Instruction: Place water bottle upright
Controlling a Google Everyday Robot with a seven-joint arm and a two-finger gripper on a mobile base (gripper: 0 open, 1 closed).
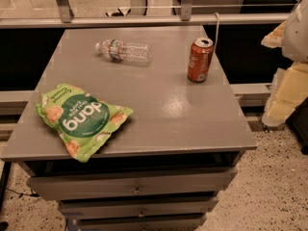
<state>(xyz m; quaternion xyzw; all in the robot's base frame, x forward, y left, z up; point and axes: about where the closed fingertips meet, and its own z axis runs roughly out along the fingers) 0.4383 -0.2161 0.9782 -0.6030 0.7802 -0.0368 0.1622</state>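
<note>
Your water bottle [123, 51] lies on its side at the back of the table [159, 109], cap pointing left. Nothing is grasped, so you're at the approach. The gripper [288, 93] hangs off the right edge, beyond the upright soda can [200, 59]; it is open. Next, reach across, grip the body and tip it onto its base. The bottle is clear, but I can't make out its contents.

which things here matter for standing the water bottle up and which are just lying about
For the job: water bottle, lying on its side at the back of the table; gripper, off to the table's right.
Just lying about: soda can, upright; green snack bag, front left.
</note>
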